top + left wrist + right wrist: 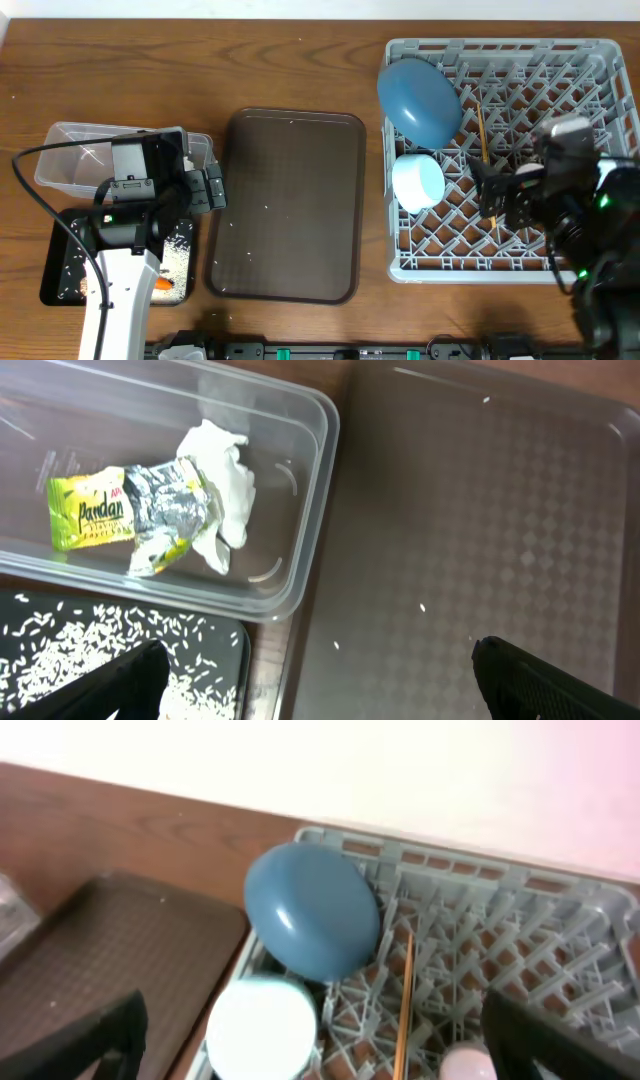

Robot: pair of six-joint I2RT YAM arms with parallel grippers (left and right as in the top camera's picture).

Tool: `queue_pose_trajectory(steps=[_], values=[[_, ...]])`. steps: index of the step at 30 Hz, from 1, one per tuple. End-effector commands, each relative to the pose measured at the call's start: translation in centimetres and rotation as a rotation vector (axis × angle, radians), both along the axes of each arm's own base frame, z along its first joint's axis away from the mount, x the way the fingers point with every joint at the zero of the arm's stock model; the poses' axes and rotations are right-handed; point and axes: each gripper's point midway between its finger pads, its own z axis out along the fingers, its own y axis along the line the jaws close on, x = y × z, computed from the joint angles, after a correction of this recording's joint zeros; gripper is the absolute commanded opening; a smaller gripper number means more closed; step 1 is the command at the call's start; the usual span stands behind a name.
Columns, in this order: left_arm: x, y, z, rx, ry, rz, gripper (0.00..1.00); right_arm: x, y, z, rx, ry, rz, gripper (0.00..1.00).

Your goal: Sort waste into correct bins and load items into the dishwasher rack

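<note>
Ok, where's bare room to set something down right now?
The brown serving tray, between the clear tub and the rack, is bare but for stray rice grains. The table beyond it is bare wood. The rack's left side is crowded: blue plate, bowl, chopsticks; its back-right corner looks free. The black tray is covered with rice.

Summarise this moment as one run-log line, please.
left gripper open | right gripper open over dishwasher rack | yellow-green wrapper, white tissue in clear tub | rice on black tray | blue plate, bowl, chopsticks in rack
</note>
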Motion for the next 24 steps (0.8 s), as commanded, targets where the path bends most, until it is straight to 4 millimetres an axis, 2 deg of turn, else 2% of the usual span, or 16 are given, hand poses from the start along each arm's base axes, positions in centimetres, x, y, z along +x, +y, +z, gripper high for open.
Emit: queue_pose_trajectory(steps=[1, 6, 14, 18, 24], values=[[0.3, 0.0, 0.8, 0.006, -0.019, -0.012, 0.98, -0.8, -0.3, -3.5, -0.019, -0.043, -0.005, 0.99], [0.3, 0.0, 0.8, 0.006, -0.019, -0.012, 0.98, -2.1, -0.4, -7.9, -0.011, -0.148, -0.007, 0.99], [0.3, 0.0, 0.8, 0.006, -0.019, -0.012, 0.98, -3.1, -0.6, -12.2, 0.004, -0.324, -0.016, 0.99], [0.3, 0.0, 0.8, 0.006, -0.019, -0.012, 0.98, -3.0, -0.6, -13.7, 0.011, -0.386, -0.016, 0.99], [0.3, 0.0, 0.8, 0.006, -0.019, -0.012, 0.98, -2.2, -0.3, -14.7, 0.023, -0.477, -0.003, 0.99]])
